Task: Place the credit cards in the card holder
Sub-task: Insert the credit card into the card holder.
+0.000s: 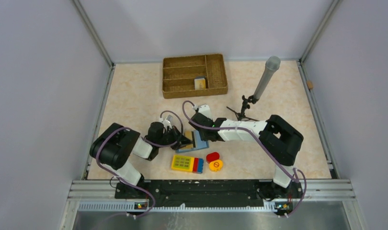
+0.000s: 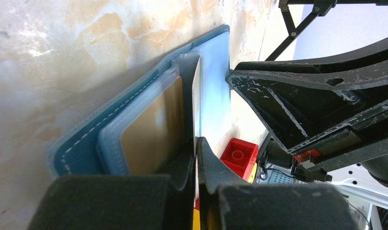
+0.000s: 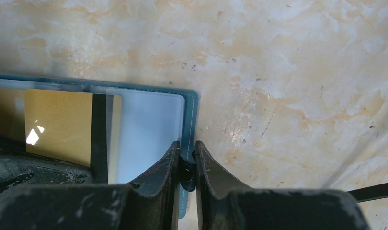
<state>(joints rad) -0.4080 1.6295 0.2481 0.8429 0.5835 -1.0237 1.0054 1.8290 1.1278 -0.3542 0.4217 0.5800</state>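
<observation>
Top view, progress: the card holder [image 1: 201, 143] lies open on the surface [image 1: 134, 105] in the lower middle of the frame, with both claws on it. There's a small tan thing in the wicker tray [image 1: 216, 72] at upper centre. It might be another card, but I can't tell from here.
Top view, pose: both arms reach inward and low. The left claw [image 1: 185, 140] is on the holder's left side and the right claw [image 1: 199, 133] on its right edge.
Left wrist, progress: one tan card [image 2: 154, 124] is already in a clear pocket. I'd call the job partly done.
Left wrist, pose: the left claw is pinched on a thin gold card [image 2: 196, 96], seen edge-on, standing upright just beside the tan one at the holder's fold. It isn't seated yet, as far as I can judge.
Right wrist, pose: the right claw [image 3: 186, 149] is clamped on the holder's teal rim at lower centre. My guess is it's pinning the holder flat.
Right wrist, left to do: slide the gold card in, then any other cards.
</observation>
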